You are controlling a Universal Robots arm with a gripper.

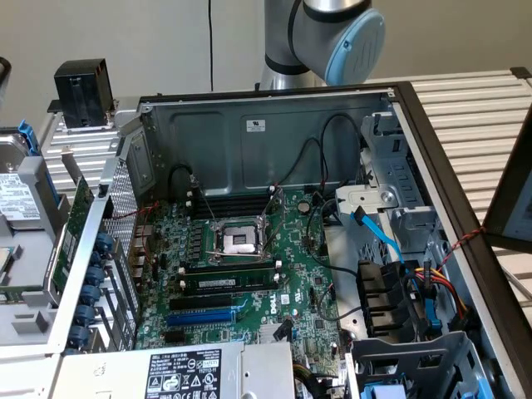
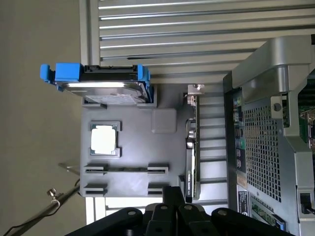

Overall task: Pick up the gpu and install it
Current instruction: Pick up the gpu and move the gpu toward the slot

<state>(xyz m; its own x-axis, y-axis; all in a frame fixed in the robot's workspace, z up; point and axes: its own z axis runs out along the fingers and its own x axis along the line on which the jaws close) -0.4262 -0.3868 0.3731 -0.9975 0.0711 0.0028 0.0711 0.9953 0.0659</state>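
Pincer (image 2: 173,194), seemingly just beside gpu (image 2: 191,147)

An open grey metal computer case (image 1: 216,137) lay with its large green motherboard (image 1: 309,258) and narrow dark memory sticks (image 1: 229,281) exposed. Beside it, a grey plastic tray (image 2: 135,150) held a blue-framed hard drive (image 2: 106,90) and a square silver processor chip (image 2: 104,140).

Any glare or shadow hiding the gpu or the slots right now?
Wrist view: the gpu, on edge, is evenly lit, no glare; the square chip shines white; the pincer is a dark shape. Exterior view: soft even light inside the case, the blue slot unshadowed.
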